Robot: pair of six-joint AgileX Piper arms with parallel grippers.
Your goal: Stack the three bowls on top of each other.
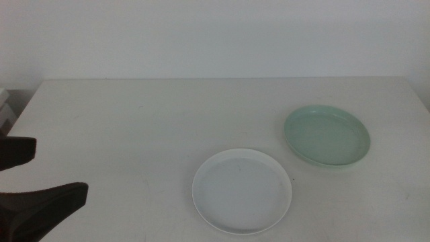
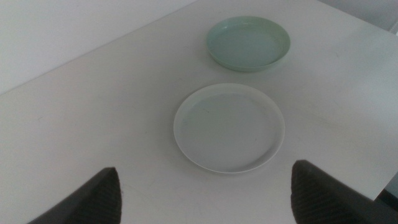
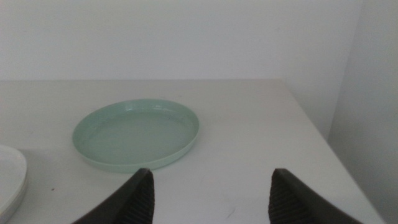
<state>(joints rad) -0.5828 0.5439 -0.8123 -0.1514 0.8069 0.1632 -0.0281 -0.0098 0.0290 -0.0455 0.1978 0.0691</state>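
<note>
White table [image 1: 134, 121] holds only two visible bowls: white bowl [image 1: 242, 191] near the front, mint bowl [image 1: 327, 135] just behind-right, apart. Left gripper [image 1: 40, 175] and right gripper [image 3: 208, 193] gape, empty. Stacking looks unstarted; next, one bowl's rim needs grasping.

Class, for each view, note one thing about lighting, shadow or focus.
Middle view: even, soft light; the white bowl nearly blends into the table. Left wrist view: left claw blurred. Right wrist view: green bowl casts faint shadow.
</note>
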